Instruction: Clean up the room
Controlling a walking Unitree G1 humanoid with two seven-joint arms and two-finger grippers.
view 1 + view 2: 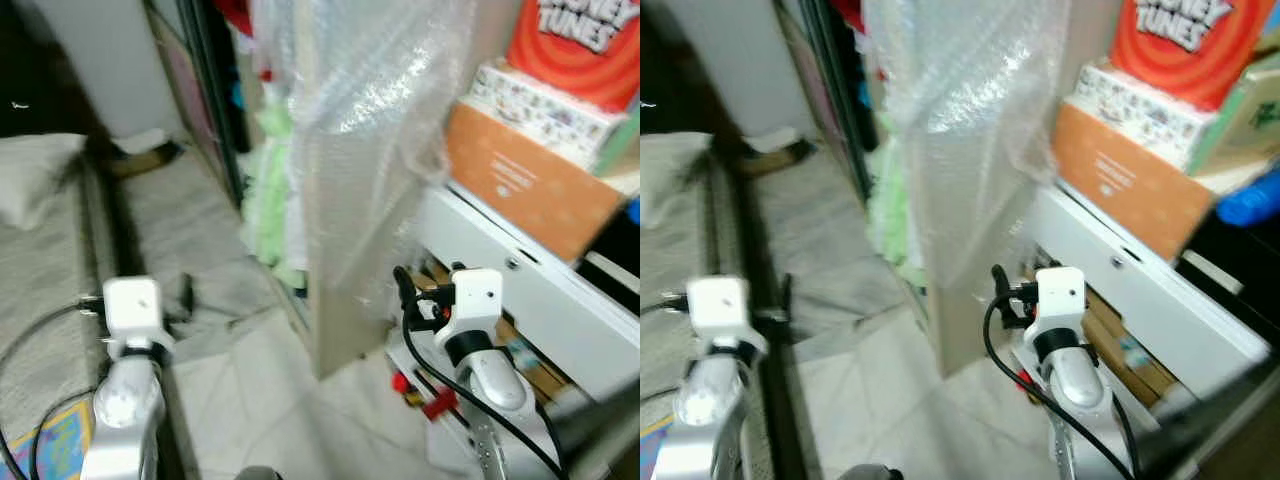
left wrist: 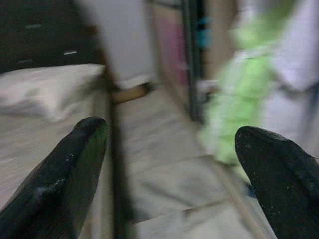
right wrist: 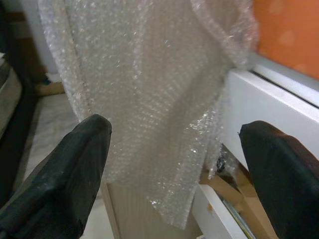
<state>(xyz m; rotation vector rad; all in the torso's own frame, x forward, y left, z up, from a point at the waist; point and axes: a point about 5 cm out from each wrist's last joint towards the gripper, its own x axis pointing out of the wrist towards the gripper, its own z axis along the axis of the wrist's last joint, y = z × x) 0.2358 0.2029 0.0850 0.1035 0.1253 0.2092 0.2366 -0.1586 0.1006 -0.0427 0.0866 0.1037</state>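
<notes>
Wrap (image 3: 149, 99) hanging just ahead of right gripper (image 3: 174, 164), fingers spread wide, empty; white shelf (image 3: 259, 104) beside. Left gripper (image 2: 169, 169) likewise wide open, empty, facing floor (image 2: 164, 149), pillow (image 2: 45, 89) off to one side.

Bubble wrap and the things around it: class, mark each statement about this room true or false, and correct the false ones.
1. The bubble wrap hangs over a tall panel. True.
2. The right pincer is shut on the bubble wrap. False: its fingers are spread wide, short of the wrap.
3. An orange box sits on the white shelf. True.
4. The left pincer holds a pillow. False: it is open and holds nothing; the pillow lies ahead on the bed.
5. Green fabric shows beside the wrapped panel. True.
</notes>
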